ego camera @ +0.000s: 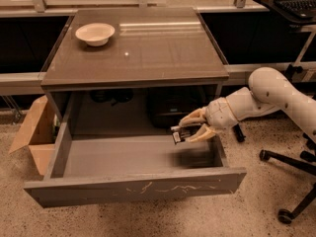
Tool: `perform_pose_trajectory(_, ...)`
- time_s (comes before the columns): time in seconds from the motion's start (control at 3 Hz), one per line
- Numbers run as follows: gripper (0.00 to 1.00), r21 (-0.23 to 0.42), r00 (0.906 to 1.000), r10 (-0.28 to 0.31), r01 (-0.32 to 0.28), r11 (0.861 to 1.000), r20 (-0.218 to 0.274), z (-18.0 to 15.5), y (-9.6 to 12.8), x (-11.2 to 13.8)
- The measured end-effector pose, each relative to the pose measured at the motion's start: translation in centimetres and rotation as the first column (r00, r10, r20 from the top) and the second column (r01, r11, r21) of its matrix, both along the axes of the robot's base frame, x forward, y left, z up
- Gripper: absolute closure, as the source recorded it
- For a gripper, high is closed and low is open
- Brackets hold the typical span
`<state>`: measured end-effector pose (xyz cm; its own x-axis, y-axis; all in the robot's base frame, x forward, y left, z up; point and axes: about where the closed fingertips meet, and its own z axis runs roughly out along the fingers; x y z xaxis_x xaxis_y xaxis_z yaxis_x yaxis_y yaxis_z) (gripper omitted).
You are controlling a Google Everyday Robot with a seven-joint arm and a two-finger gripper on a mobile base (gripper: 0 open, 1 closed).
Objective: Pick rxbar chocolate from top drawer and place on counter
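The small flat rxbar chocolate (pixel 177 136), in a black wrapper with pale markings, was clamped between the two cream fingers of the tool (pixel 185 132). The tool hung over the right part of the wide grey top drawer (pixel 133 189), clear of its floor, with a shadow beneath it. The drawer stood open under the large glossy brown-grey tabletop (pixel 148 48).

The step in hand looked to be carrying the bar out and up to that surface. The tabletop's front edge appeared close above the tool, so rising straight up risked striking it. The arm would do better to come out toward the drawer's front first. Once past the edge it could rise, move over a bare patch well apart from the round white bowl (pixel 95 33) at the far left corner, and lower before letting go. A large black bag (pixel 173 105) sat behind the drawer.
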<state>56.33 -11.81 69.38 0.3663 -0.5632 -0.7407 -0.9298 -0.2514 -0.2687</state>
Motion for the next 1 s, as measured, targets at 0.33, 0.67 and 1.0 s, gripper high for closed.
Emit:
perform_pose_trajectory(0.33, 1.00, 0.000, 1.0000, 0.000, 0.000, 1.000, 0.000, 0.0, 0.0, 0.0)
perform_pose_trajectory(0.67, 1.00, -0.011, 0.9979, 0.016, -0.015, 1.000, 0.063, 3.5, 0.1, 0.7)
perform_pose_trajectory(1.0, 1.00, -0.030, 0.9844, 0.043, -0.039, 0.999, 0.170, 9.5, 0.2, 1.4)
